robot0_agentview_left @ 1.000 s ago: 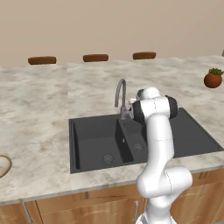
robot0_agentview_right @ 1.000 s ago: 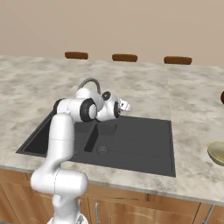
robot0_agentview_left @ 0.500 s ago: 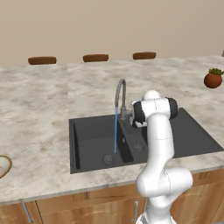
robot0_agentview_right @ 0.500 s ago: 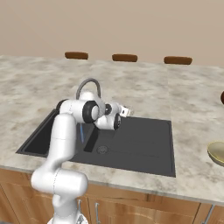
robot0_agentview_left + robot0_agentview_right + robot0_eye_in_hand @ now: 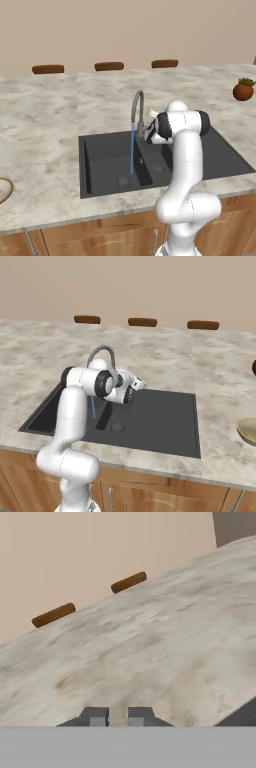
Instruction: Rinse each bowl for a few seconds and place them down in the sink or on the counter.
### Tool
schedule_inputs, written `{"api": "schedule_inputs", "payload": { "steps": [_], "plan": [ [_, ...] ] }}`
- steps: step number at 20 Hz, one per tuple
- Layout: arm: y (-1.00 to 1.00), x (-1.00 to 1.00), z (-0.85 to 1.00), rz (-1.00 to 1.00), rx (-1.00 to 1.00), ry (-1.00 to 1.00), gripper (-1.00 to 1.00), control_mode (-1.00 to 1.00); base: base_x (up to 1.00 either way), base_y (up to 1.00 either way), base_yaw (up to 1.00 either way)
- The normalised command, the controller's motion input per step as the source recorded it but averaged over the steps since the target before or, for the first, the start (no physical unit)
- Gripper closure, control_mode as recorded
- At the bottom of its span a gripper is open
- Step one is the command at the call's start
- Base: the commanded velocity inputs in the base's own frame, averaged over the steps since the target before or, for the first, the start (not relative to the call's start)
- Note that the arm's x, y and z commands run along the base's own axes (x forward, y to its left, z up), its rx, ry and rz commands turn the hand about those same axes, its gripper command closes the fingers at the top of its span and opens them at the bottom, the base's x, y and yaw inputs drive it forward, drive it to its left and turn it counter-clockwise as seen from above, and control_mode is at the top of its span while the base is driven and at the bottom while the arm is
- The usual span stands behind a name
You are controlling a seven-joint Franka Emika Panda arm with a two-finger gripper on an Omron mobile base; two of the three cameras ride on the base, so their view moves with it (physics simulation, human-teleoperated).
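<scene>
The shallow bowl, brown-rimmed and whitish inside, lies on the counter at the far left edge. At the far right edge of the right base view the olive-tan bowl rests on the counter. A thin blue stream of water falls from the gooseneck tap into the left basin of the black sink. My gripper hovers just right of the tap's base, over the sink, far from both bowls. In the hand view my gripper is partly open and holds nothing.
A reddish-brown pot with a green plant stands on the counter at the back right. Three brown chair backs line the far edge. The ribbed drainboard forms the sink's right part.
Water has started running from the tap. The fingers stand a little apart. The hand has eased slightly back from the tap's base.
</scene>
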Motion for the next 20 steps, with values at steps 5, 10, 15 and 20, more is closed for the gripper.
{"api": "schedule_inputs", "payload": {
  "steps": [5, 10, 15, 20],
  "plan": [
    [-0.48, 0.00, 0.82, 0.03, 0.22, 0.01, 1.00, -1.00, 0.00, 0.00, 0.00],
    [-0.47, -0.05, 0.85, 0.03, 0.21, 0.04, 1.00, -1.00, 0.00, 0.00, 0.00],
    [-0.31, -0.26, 0.81, 0.01, 0.23, 0.04, 1.00, -1.00, 0.00, 0.00, 0.00],
    [-0.22, -0.45, 0.79, -0.02, 0.23, 0.06, 1.00, -1.00, 0.00, 0.00, 0.00]
  ]
}}
